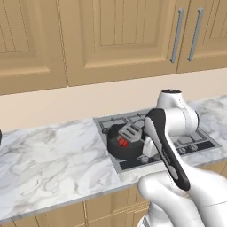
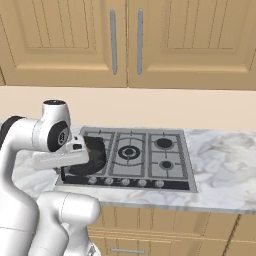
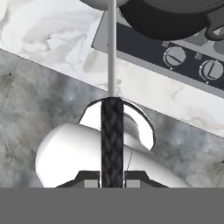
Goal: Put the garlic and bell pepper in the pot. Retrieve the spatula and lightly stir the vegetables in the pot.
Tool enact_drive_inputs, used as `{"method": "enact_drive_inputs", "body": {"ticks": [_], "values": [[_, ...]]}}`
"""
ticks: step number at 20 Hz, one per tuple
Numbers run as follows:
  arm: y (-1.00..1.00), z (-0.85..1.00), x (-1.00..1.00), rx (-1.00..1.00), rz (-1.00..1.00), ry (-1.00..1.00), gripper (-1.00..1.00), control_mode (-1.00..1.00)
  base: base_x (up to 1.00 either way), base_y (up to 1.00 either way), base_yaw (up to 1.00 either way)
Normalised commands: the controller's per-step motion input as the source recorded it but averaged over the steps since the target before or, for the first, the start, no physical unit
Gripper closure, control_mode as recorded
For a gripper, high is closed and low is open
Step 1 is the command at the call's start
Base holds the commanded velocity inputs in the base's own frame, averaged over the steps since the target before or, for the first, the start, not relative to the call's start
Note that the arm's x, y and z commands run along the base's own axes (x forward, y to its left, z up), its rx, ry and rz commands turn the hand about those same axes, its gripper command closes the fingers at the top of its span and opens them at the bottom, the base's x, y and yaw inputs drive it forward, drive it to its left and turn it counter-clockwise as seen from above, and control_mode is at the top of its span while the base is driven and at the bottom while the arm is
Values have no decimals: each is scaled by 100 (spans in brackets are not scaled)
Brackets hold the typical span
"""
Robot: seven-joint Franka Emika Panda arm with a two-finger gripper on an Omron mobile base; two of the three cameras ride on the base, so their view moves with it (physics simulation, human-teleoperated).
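The pot [image 1: 125,144] is found on the front left burner of the cooktop [image 2: 150,150], which is set into the marble desk [image 1: 53,159]. The bell pepper [image 1: 123,142] is seen lying inside it as a small red lump; no garlic can be made out, so that part cannot be confirmed. The spatula [image 1: 130,131] has been retrieved: its dark handle is pinched between the jaws of the gripper [image 3: 112,175], and its grey head is held over the pot's rim, above the pepper. The stirring is judged to be the step in hand or just ahead. No brand, label or legible writing is observed; the control knobs [image 3: 176,55] carry only plain pointer marks.
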Motion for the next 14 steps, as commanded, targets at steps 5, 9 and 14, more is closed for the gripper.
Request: {"method": "enact_drive_inputs", "body": {"ticks": [5,9,14], "values": [[19,8,19,-16,0,13,100,-100,0,0,0],[0,0,39,-25,-2,14,100,-100,0,0,0],[-7,0,37,-14,-1,5,100,-100,0,0,0]]}}
